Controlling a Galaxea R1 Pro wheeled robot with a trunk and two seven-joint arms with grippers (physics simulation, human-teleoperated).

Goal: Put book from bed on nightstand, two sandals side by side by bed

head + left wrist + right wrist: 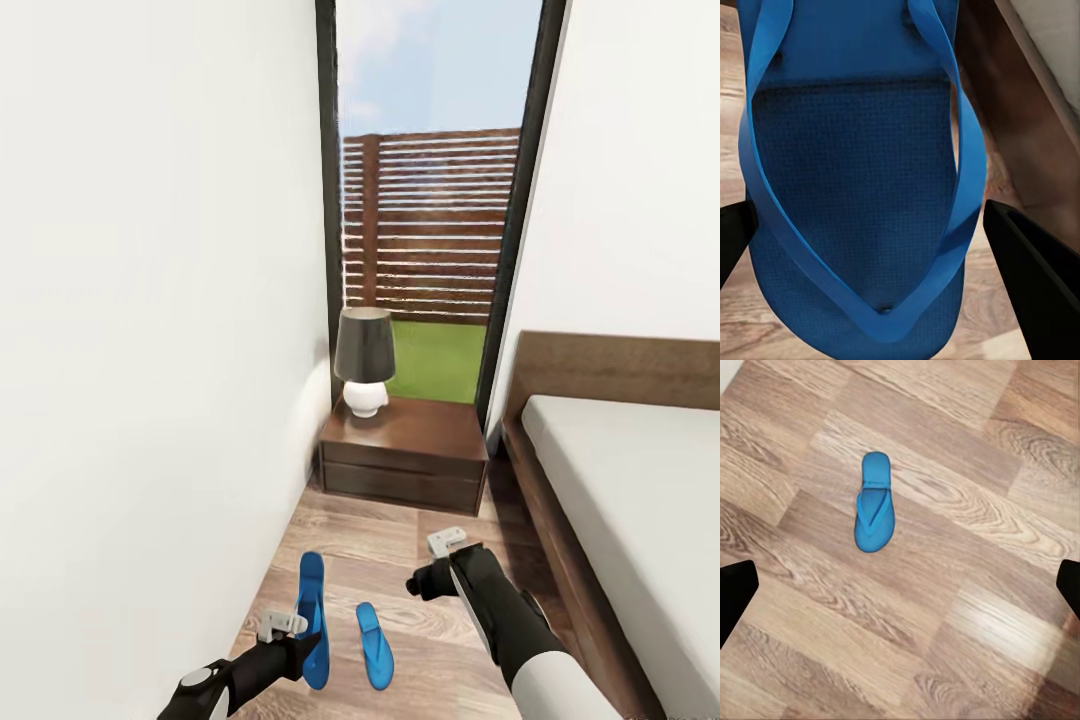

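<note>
L jaws [283, 627]: closed on the sides of a blue sandal [859, 187], holding it. That sandal is held up above the wood floor [400, 540] nr the white wall [150, 350]. R jaws [446, 543]: apart, nothing between, hanging well above the floor; second sandal [375, 645] flat on planks below, lower than the first, strap up in R wrist view. Nightstand [405, 455] w/ lamp [364, 375] beyond, under the window [430, 200]. Bed [620, 480] at right. Book: not seen.
</note>
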